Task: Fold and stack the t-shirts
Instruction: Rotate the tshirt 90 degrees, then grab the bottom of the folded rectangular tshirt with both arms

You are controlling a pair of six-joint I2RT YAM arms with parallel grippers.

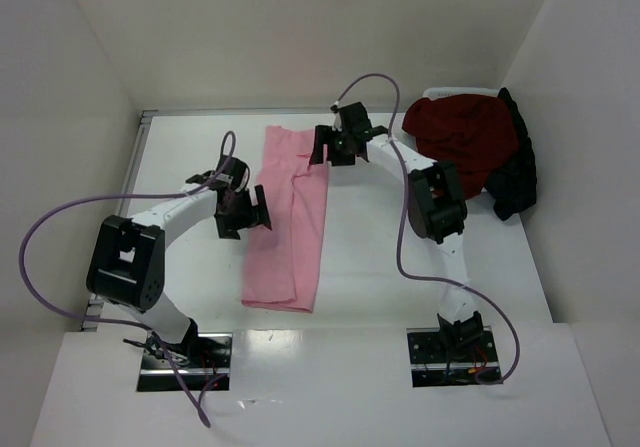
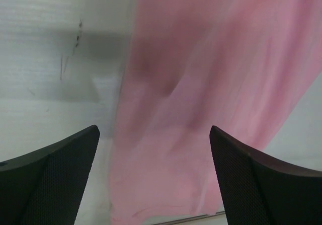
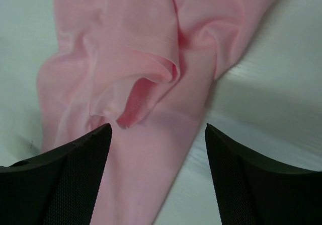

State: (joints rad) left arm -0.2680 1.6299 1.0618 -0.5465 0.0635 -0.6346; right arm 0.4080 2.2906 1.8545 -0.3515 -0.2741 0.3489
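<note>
A light pink t-shirt (image 1: 288, 222) lies on the white table as a long narrow strip running front to back. My left gripper (image 1: 250, 212) hovers at the strip's left edge near its middle. It is open, with pink cloth (image 2: 166, 149) below the gap and nothing between the fingers (image 2: 55, 179). My right gripper (image 1: 333, 152) is over the strip's far right corner. It is also open above a rumpled fold of the pink cloth (image 3: 146, 84), with its fingers (image 3: 65, 179) clear of the cloth. A dark red t-shirt (image 1: 462, 139) and a black one (image 1: 517, 172) lie heaped at the back right.
The heap rests on a white bin (image 1: 445, 94) in the back right corner. White walls (image 1: 80, 87) close the table in on the left, back and right. A purple cable (image 1: 402, 237) hangs beside the right arm.
</note>
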